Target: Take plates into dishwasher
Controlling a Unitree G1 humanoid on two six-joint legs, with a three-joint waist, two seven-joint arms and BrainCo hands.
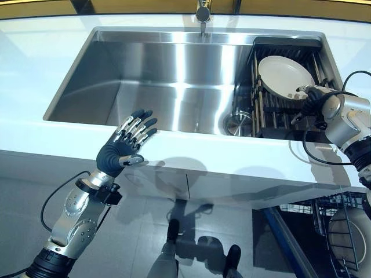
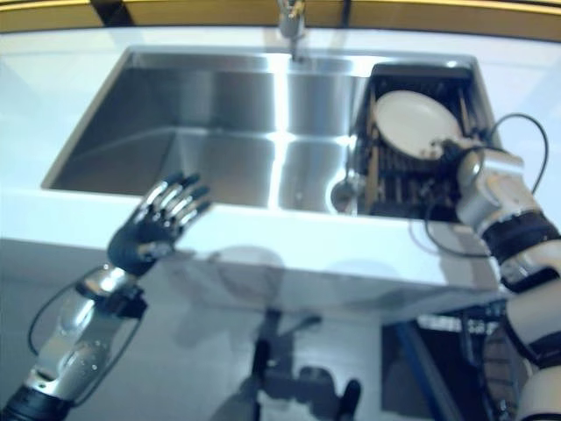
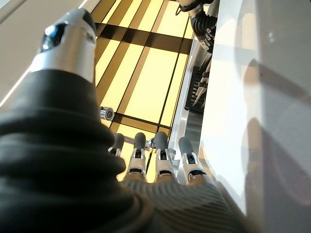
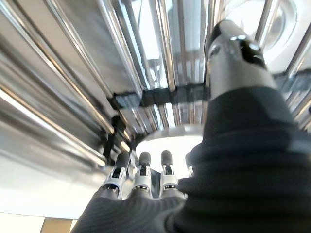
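While the right hand reaches the round white plate, its fingers look straight, tips at the rim; a grip can't be confirmed. Plate leans in the black wire dish rack at 3 o'clock in the stainless steel sink. Left hand w/ fingers spread, holding nothing, hovers at the white desk edge, 8 o'clock.

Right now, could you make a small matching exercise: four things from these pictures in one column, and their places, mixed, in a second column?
Things:
1. white plate
2. left hand
3. faucet
4. right hand

Places:
A. at the middle of the sink's far rim
B. leaning in the dark dish rack
C. raised, fingers straight, before the counter's front edge
D. at the plate's lower right rim

Pairs: 1-B, 2-C, 3-A, 4-D
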